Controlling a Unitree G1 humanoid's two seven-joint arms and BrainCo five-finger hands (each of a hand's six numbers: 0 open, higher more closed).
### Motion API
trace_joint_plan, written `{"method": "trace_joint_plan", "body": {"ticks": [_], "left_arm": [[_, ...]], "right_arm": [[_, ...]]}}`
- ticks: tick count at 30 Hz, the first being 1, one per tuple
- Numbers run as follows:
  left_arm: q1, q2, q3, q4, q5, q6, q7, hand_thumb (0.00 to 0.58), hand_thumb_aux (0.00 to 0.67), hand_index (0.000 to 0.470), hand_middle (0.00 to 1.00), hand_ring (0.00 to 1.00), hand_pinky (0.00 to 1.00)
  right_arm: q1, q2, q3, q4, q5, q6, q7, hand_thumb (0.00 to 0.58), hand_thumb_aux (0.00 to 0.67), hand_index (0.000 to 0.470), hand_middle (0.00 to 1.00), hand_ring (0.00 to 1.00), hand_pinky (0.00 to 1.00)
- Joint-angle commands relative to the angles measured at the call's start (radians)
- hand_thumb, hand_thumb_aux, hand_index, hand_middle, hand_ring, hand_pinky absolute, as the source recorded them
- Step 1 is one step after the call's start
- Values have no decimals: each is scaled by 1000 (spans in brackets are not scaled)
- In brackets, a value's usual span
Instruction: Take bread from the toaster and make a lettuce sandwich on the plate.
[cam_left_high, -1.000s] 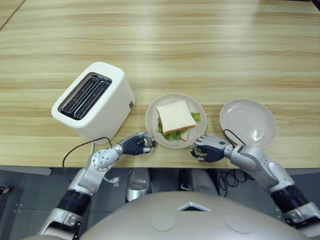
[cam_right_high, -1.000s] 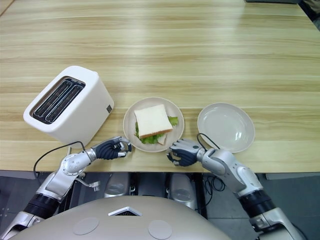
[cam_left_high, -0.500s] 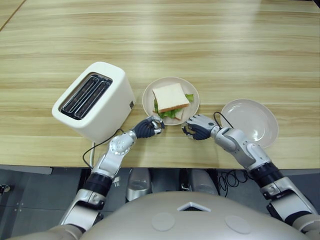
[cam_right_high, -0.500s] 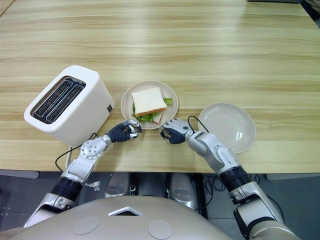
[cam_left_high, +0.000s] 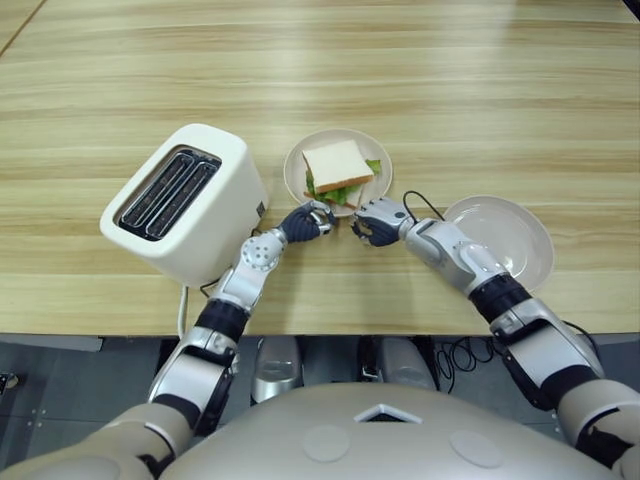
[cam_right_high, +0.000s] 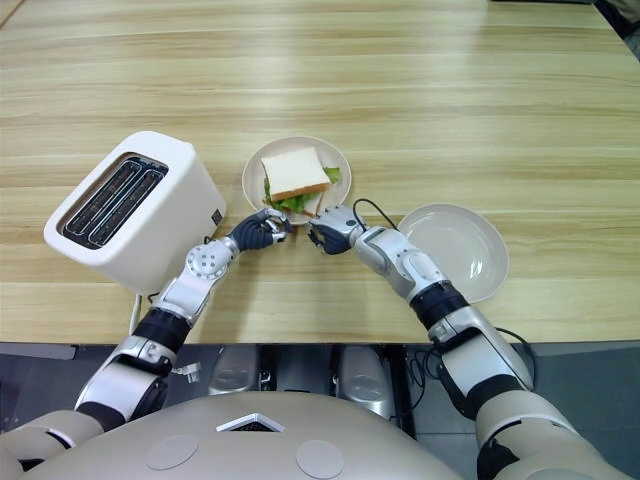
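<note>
A white plate (cam_left_high: 292, 168) carries a sandwich (cam_left_high: 338, 162) of white bread with green lettuce (cam_left_high: 341, 194) showing under its near edge. It sits on the wooden table just right of the white toaster (cam_left_high: 186, 201), whose two slots look empty. My left hand (cam_left_high: 305, 220) is curled on the plate's near-left rim. My right hand (cam_left_high: 378, 221) is curled on the near-right rim. Both arms stretch forward from the table's front edge.
A second, empty white plate (cam_left_high: 499, 243) lies to the right, close beside my right forearm. A thin black cable (cam_left_high: 420, 197) loops by my right wrist. The toaster's cord hangs off the table's front edge (cam_left_high: 183, 310). Bare wood stretches beyond the plates.
Both hands have slid the plate with the sandwich away from the front edge toward the table's middle, arms extending. The toaster and the empty plate have stayed put.
</note>
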Motion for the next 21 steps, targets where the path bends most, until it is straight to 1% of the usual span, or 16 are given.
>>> {"method": "trace_joint_plan", "body": {"ticks": [1, 3, 4, 5, 6, 7, 8, 9, 10, 12, 14, 15, 16, 17, 20, 21], "left_arm": [[-37, -8, 21, 118, -13, -41, 23, 580, 670, 460, 1000, 1000, 1000], [-35, -11, 36, 123, -31, -88, 30, 580, 670, 460, 1000, 1000, 1000], [-19, -9, 47, 100, -44, -115, 34, 579, 638, 438, 1000, 1000, 1000], [4, -6, 56, 61, -59, -146, 34, 528, 470, 323, 549, 549, 549], [32, -3, 66, 15, -75, -178, 31, 230, 150, 103, 0, 0, 0], [64, -1, 79, -41, -92, -209, 30, 0, 0, 0, 0, 0, 0], [97, 3, 92, -105, -106, -238, 34, 0, 0, 0, 0, 0, 0], [141, 4, 120, -211, -135, -292, 50, 0, 0, 0, 0, 0, 0], [172, 5, 141, -287, -154, -325, 60, 0, 0, 0, 0, 0, 0], [222, -2, 183, -425, -198, -385, 79, 0, 0, 0, 0, 0, 0], [245, -23, 246, -577, -183, -463, 155, 0, 0, 0, 0, 0, 0], [248, -31, 263, -619, -175, -484, 179, 0, 0, 0, 0, 0, 0], [246, -45, 283, -667, -163, -507, 207, 0, 0, 0, 0, 0, 0], [242, -55, 292, -692, -160, -520, 221, 0, 0, 0, 0, 0, 0], [232, -74, 305, -714, -138, -552, 254, 0, 0, 0, 0, 0, 0], [231, -75, 302, -683, -133, -567, 255, 0, 0, 0, 0, 0, 0]], "right_arm": [[-42, 14, 21, 101, -6, -7, -79, 580, 670, 460, 1000, 1000, 1000], [-37, 17, 14, 93, 13, -27, -113, 580, 670, 460, 1000, 1000, 1000], [-26, 19, 1, 69, 36, -44, -127, 580, 670, 460, 788, 788, 788], [-10, 17, -15, 32, 59, -60, -143, 553, 525, 361, 580, 580, 580], [6, 12, -32, -11, 80, -71, -158, 241, 158, 108, 0, 0, 0], [28, 3, -56, -72, 105, -82, -171, 0, 0, 0, 0, 0, 0], [58, -5, -87, -149, 148, -97, -175, 0, 0, 0, 0, 0, 0], [112, -12, -150, -291, 221, -114, -186, 0, 0, 0, 0, 0, 0], [151, -15, -195, -393, 272, -122, -189, 0, 0, 0, 0, 0, 0], [213, -15, -284, -572, 326, -139, -225, 0, 0, 0, 0, 0, 0], [257, 49, -430, -767, 410, -183, -350, 0, 0, 0, 0, 0, 0], [269, 76, -476, -822, 440, -198, -390, 0, 0, 0, 0, 0, 0], [278, 122, -514, -861, 455, -233, -444, 0, 0, 0, 0, 0, 0], [282, 155, -526, -869, 449, -253, -479, 0, 0, 0, 0, 0, 0], [283, 227, -519, -826, 478, -293, -504, 0, 0, 0, 0, 0, 0], [281, 243, -514, -771, 464, -319, -526, 0, 0, 0, 0, 0, 0]]}}
